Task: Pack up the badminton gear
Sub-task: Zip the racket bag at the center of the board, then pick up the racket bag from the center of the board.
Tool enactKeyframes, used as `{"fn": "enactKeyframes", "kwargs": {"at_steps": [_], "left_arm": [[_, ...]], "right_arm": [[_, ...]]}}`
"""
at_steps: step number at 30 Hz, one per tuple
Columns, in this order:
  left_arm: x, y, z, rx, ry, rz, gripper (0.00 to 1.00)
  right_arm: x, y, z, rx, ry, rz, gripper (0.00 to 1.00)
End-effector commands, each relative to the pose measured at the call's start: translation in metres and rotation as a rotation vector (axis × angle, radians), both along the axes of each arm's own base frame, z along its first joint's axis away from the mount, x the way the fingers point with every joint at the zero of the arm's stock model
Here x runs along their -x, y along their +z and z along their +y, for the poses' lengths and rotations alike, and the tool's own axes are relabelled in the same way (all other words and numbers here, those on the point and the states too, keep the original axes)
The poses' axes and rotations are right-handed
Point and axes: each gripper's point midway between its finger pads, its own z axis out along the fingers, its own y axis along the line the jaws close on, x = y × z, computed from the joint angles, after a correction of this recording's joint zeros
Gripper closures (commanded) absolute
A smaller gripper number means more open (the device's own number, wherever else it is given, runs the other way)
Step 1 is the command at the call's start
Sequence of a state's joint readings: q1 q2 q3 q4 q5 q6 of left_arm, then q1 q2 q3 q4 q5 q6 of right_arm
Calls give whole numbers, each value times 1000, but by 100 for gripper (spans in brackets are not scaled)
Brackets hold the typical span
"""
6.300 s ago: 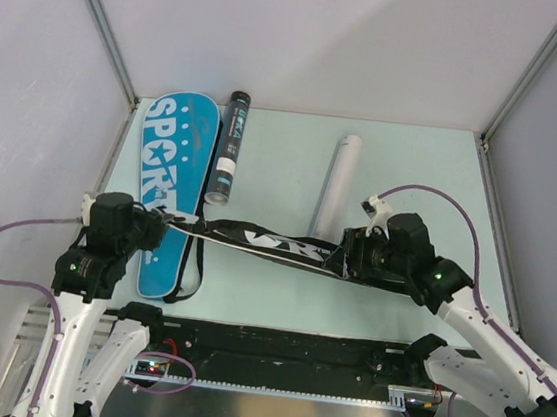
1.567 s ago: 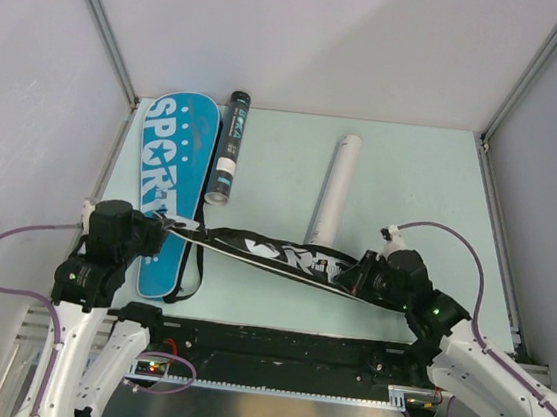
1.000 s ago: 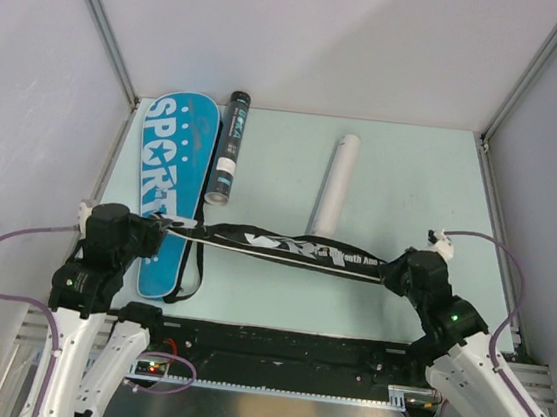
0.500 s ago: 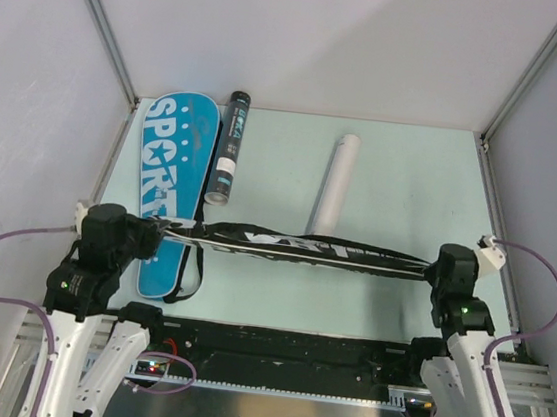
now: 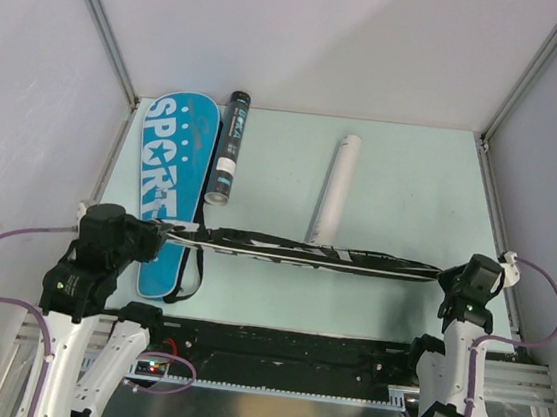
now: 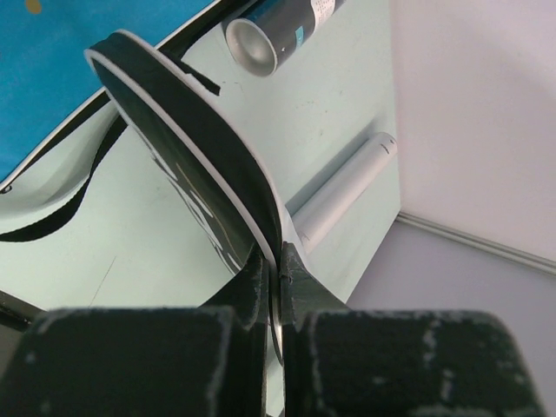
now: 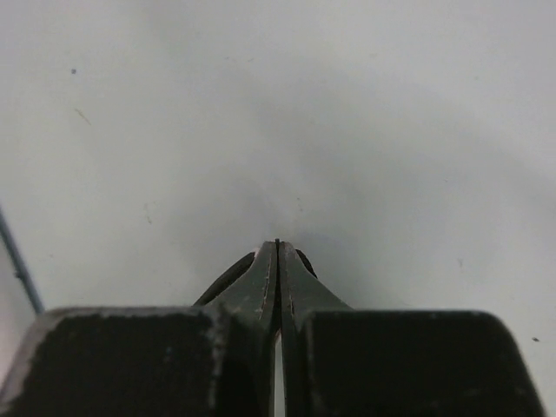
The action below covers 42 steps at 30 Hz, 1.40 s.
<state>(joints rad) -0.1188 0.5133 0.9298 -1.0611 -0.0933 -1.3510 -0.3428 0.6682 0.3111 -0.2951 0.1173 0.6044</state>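
Spanning the pale green surface [image 5: 412, 184] almost from side to side, the black racket cover [image 5: 304, 252] is held up on edge as a thin, taut band. The left jaws are pinched tight on the white-piped rim at its left end. The right jaws are closed narrow on its right tip, close to the surface's right edge and the grey wall there. The right wrist view shows pale, bare surface past the closed fingertips and the cover's black edge.

Beyond the cover's right half, bare surface runs open up to the far wall. On its near side, a narrower bare strip separates it from the black base rail [image 5: 283, 345].

The cover is flat, soft fabric, black with white lettering and a rounded head. Under its left end lies the blue cover [image 5: 166, 176], a smooth paddle shape printed "SPORT" in white. A black strap [image 5: 190, 274] loops beside the blue cover, on the near side of the black one.

Just beyond the black cover's left part lies the black tube [image 5: 228, 153], a rigid cylinder with teal print, a white band and a silvery end facing the cover. Past its middle lies the white tube [image 5: 333, 190], plain and matte. From above, the near end of this tube meets the cover's line.
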Motion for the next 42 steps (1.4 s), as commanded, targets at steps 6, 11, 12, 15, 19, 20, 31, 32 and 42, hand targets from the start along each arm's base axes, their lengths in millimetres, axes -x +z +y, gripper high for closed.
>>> {"fn": "enactKeyframes", "kwargs": {"at_steps": [6,11,12,15,19,20,31,32,42], "left_arm": [[-11,45,17,-47,74,-158,100],[-11,42,15,-39,69,-151,100],[-11,41,15,-38,67,-149,100],[-11,41,15,-39,67,-148,100],[-11,41,16,-37,73,-148,100],[-12,41,15,-35,72,-146,100],[-11,47,13,-51,48,-158,100],[-11,49,14,-53,48,-163,100],[-9,54,12,-68,22,-180,98]], "right_arm": [[-29,61,26,12,319,-105,65],[-33,126,63,112,515,-240,34],[-35,140,76,138,579,-291,33],[-35,179,123,209,787,-462,32],[-11,207,203,265,1156,-635,28],[-6,207,218,290,1234,-653,26],[45,155,349,733,1752,-657,15],[44,149,356,767,1765,-640,15],[12,154,387,915,1663,-654,71]]}}
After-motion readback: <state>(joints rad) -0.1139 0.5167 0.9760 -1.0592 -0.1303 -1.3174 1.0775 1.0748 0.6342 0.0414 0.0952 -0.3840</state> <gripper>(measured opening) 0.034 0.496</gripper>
